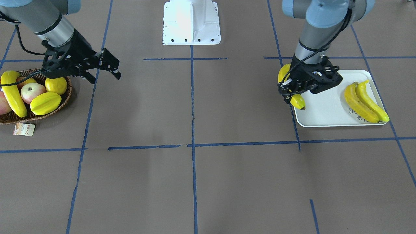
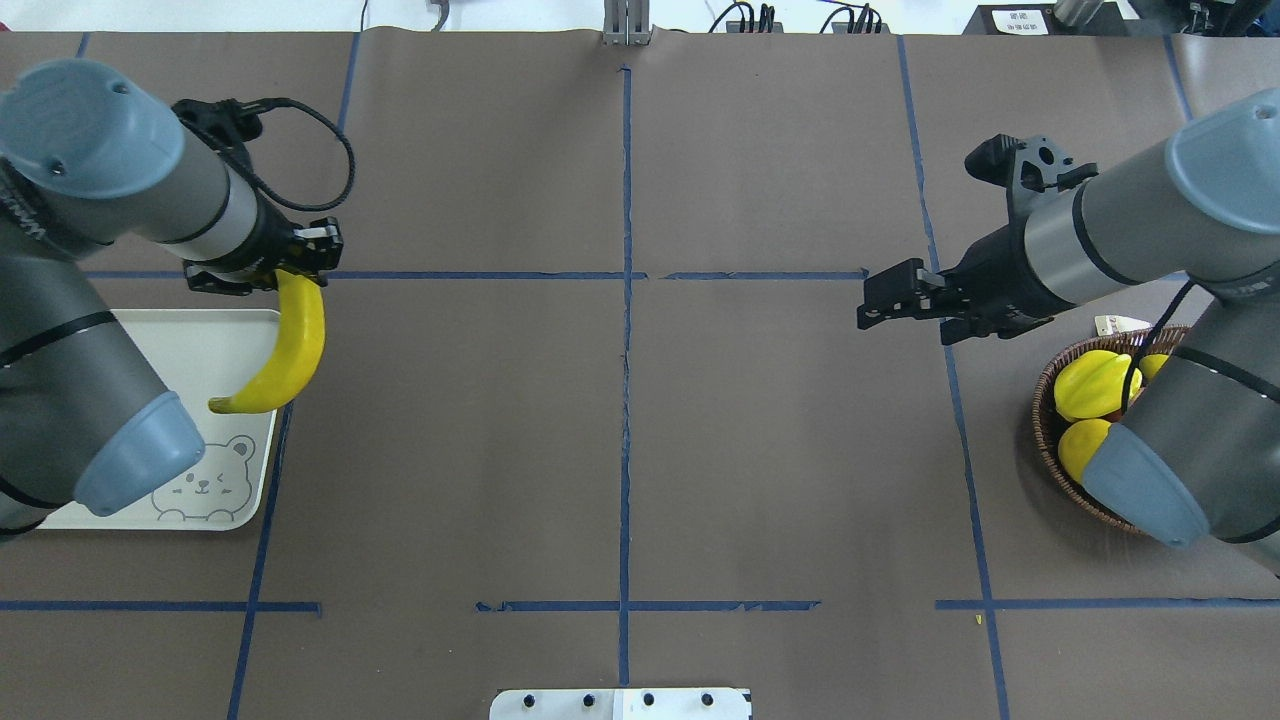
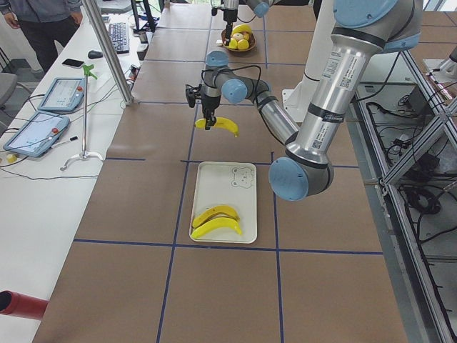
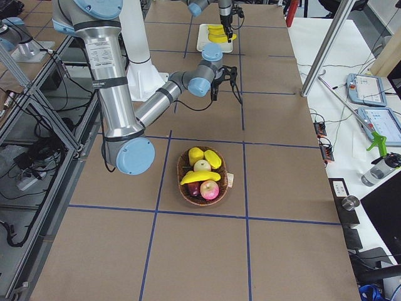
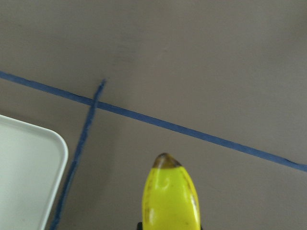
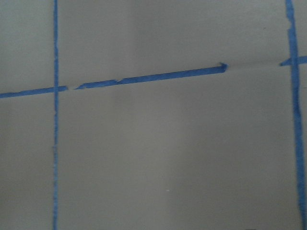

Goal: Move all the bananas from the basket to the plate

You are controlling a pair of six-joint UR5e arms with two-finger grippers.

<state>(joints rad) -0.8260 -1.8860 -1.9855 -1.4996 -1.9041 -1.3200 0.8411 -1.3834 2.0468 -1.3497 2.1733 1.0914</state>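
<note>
One banana (image 2: 285, 350) hangs from the left gripper (image 2: 292, 268), which pinches it between its ends. It is in the air at the plate (image 2: 190, 350) edge, with its lower tip over the plate. Two more bananas (image 1: 359, 102) lie side by side at the plate's other end. A fourth banana (image 1: 13, 94) lies in the basket (image 1: 48, 114) among other fruit. The right gripper (image 2: 870, 300) hovers near the basket, fingers spread, empty.
</note>
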